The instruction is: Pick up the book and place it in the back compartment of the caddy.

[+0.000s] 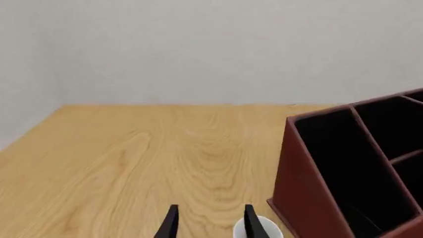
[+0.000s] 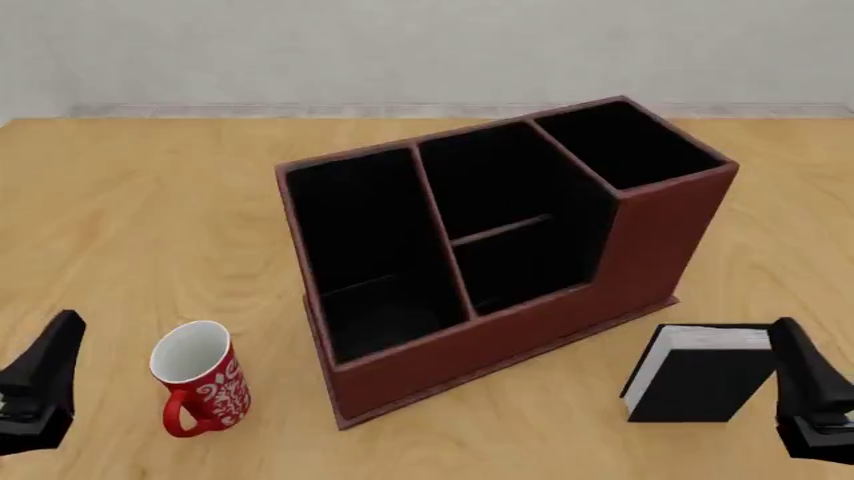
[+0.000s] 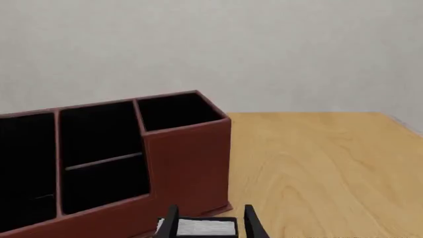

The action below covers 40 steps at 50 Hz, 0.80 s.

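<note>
1. Black-covered book (image 2: 699, 373) stands upright on the worktop (image 2: 147, 210), near the caddy (image 2: 507, 240) front corner.
2. Your right end effector (image 3: 210, 224) is released, fingers not yet astride the page edges; lower squarely, then clench.
3. Left end effector (image 1: 209, 223), also released, idles near the mug (image 2: 200, 378).

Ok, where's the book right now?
In the front view the book stands upright on the table at near right, just off the caddy's front right corner, right beside the right gripper, whose fingertips are still clear of it, not yet closed.
</note>
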Tool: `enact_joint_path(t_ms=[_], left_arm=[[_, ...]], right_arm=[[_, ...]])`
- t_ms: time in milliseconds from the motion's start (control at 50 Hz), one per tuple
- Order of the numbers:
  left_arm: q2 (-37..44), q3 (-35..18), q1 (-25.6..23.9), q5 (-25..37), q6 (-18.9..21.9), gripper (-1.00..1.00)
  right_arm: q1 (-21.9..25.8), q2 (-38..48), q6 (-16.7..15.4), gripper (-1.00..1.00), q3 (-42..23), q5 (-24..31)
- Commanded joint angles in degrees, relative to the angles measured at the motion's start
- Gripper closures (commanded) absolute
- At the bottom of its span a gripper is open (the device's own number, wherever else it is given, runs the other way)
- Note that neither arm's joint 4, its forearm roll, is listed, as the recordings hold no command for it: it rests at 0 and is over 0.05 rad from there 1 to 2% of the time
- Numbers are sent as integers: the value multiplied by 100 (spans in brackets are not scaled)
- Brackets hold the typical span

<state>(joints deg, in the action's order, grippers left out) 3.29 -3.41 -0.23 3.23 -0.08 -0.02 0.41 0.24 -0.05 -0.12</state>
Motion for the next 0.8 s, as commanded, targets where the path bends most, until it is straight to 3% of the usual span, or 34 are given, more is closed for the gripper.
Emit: enact_joint_path(t_ms=[20, 80, 120, 200, 300, 340, 400, 420, 460, 560, 580, 600, 620, 760, 780, 800], left_arm=[[-202, 88, -299, -196, 110, -100], [-57, -32, -506, -113, -206, -100], [24, -82, -907, -71, -123, -100], [87, -250, -961, -2, -226, -100], [153, -706, -1355, 216, 64, -100], [246, -999, -1457, 368, -130, -100], [340, -1196, -1623, 431, 1, -100], [912, -1705, -2337, 403, 519, -100], [1557, -1888, -2625, -47, 416, -100], [2089, -2041, -2998, -390, 387, -100], [2540, -2166, -3465, -642, 693, -100], [2653, -2220, -3604, -706, 728, -100], [2799, -2291, -3728, -732, 564, -100], [3723, -2456, -4556, -1112, 530, -100], [4637, -2563, -5224, -1658, 583, -100], [4711, -2597, -5252, -1700, 588, -100]], right_arm=[[5, -17, -37, -100, -27, 15], [1, 5, 18, -100, -23, 40], [-3, 78, 70, -100, -22, 15], [7, -27, -27, -100, -39, 42], [7, -27, -10, -100, -54, 72], [8, -30, -17, -100, -50, 66], [1, 29, 74, -100, -43, 88], [3, 20, 76, -100, -72, 127], [9, -17, 9, -100, -66, 94], [14, -26, -25, -100, -65, 70], [10, 11, 19, -100, -44, 55], [6, 79, 65, -100, -35, 24], [8, 56, 49, -100, -41, 37], [7, 131, 72, -100, -22, -32], [9, 71, 59, -100, -36, 27], [10, 58, 47, -100, -35, 30]])
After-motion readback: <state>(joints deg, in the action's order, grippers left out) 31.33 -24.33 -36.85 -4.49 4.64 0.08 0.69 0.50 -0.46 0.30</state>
